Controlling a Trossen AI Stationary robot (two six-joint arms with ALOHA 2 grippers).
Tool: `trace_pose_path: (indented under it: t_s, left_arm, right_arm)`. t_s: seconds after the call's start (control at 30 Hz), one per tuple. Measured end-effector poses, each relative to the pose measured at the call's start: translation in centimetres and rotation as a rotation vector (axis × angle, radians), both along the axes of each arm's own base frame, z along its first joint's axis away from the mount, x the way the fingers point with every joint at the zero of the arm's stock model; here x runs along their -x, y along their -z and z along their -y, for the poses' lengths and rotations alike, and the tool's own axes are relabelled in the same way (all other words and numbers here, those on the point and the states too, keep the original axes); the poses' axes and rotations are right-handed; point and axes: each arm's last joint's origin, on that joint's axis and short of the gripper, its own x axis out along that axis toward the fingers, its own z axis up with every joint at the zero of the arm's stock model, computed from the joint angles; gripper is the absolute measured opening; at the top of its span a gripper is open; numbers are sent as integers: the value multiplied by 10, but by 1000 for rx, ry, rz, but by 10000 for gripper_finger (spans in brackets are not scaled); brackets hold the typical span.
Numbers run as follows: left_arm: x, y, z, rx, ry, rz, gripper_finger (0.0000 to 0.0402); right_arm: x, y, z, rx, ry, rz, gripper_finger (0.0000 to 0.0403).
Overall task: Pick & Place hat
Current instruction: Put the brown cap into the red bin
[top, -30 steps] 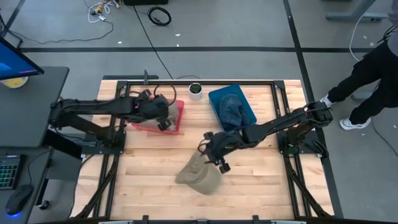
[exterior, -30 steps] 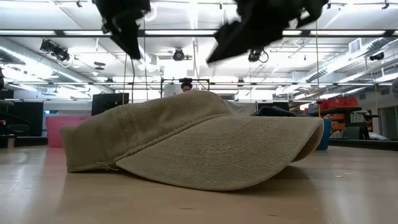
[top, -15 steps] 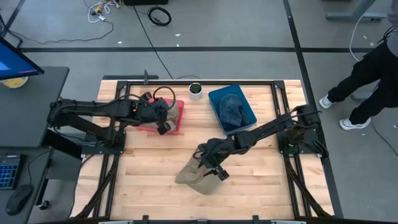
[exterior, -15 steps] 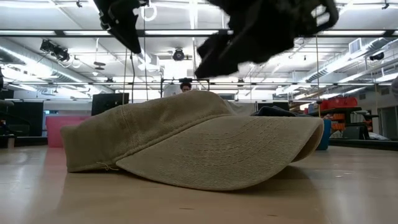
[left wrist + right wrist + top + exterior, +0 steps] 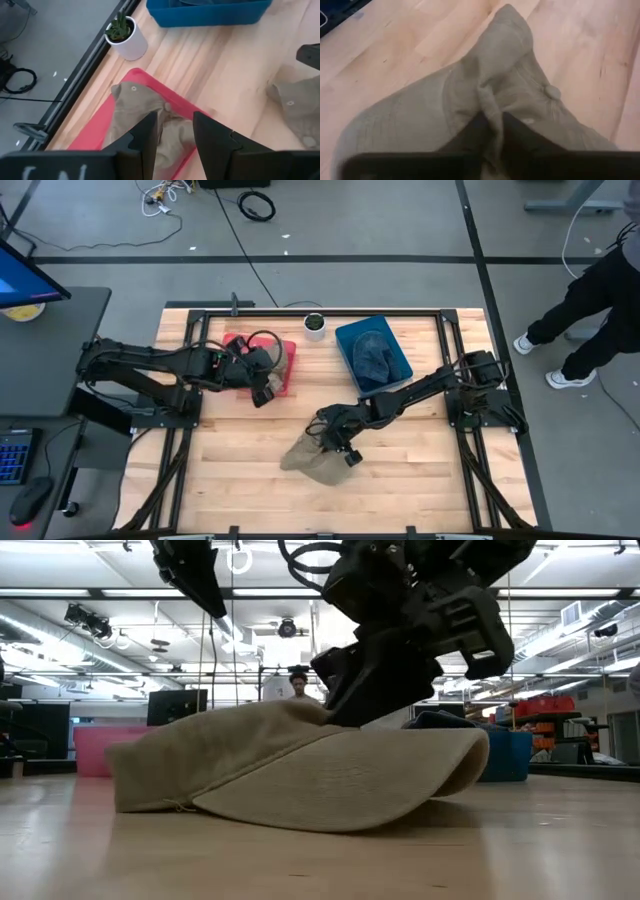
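Observation:
A tan hat (image 5: 310, 462) lies on the wooden table near its front middle, brim resting on the boards (image 5: 330, 795). My right gripper (image 5: 335, 442) is down on its crown and shut on it. My left gripper (image 5: 262, 387) hangs open above the near right part of a red tray (image 5: 290, 365). The tray holds another tan hat (image 5: 145, 105), and the left fingers stand clear above it. My right gripper pinches a raised fold of the crown (image 5: 492, 107) between its two fingers, beside the top button (image 5: 551, 91). The fingers (image 5: 375, 690) come from above, slanting down from the table's right. The hat still rests on the table, its crown pressed down where the fingers are.
A blue bin (image 5: 345, 335) at the far middle holds a dark blue hat (image 5: 372, 360). A small potted plant (image 5: 315, 325) stands beside it at the far edge. A person (image 5: 600, 290) stands on the floor beyond the table's right side.
My right gripper has come down and toward the table's left onto the tan hat and has shut on a fold of its crown; the crown has sunk and the brim has drawn in. My left gripper has drifted a little toward the near edge.

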Motion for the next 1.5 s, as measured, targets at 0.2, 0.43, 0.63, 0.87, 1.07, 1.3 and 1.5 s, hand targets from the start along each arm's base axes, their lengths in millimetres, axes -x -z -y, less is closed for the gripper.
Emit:
trace_pose_path:
  t_s: [0.2,0.43,0.63,0.87,1.07,1.3,1.5]
  left_arm:
    - [0,0,3,22,-19,24,128]
    - [-2,-1,3,51,-48,70,128]
    - [-11,-6,7,128,35,146,128]
    - [-17,-7,8,-9,259,67,128]
    - [-35,4,11,-113,431,-24,128]
    - [-74,34,18,-164,575,-73,128]
    - [-88,51,13,-147,541,-89,128]
  right_arm:
    - [-1,-3,4,-61,250,-40,22]
    - [2,-35,12,-91,624,80,8]
    - [8,-64,22,-49,901,249,6]
    - [7,-67,41,-70,986,251,8]
    - [6,-68,43,-73,997,271,8]
    - [4,-72,42,-73,967,311,8]
    - [4,-72,42,-71,966,308,7]
